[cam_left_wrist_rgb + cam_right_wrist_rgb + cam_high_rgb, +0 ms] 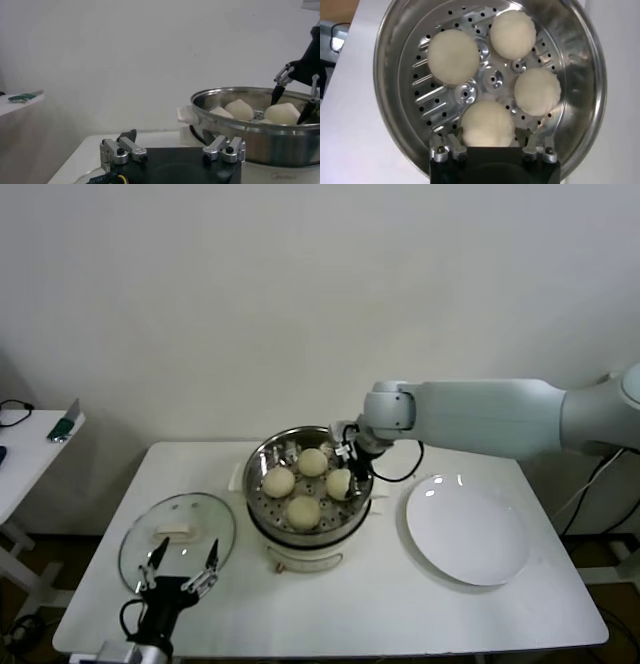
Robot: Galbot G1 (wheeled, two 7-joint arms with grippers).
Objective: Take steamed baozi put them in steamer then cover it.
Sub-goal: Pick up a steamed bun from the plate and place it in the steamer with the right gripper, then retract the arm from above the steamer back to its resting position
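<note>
The steamer [258,467] stands mid-table, its steel pot on a white base. All four steamed baozi lie on its perforated tray [492,79]: a left one, a far one, a near one [303,511] and a right one [339,482]. My right gripper [344,467] reaches into the pot. It is open, with a finger on each side of the right baozi [487,124], which rests on the tray. The cover [177,534] lies flat on the table left of the steamer. My left gripper [182,568] is open and empty at the cover's near edge.
A flat white plate [467,529] lies bare on the table right of the steamer. A side table [30,439] stands at the far left with a small green object on it. The right arm spans the air above the plate's far side.
</note>
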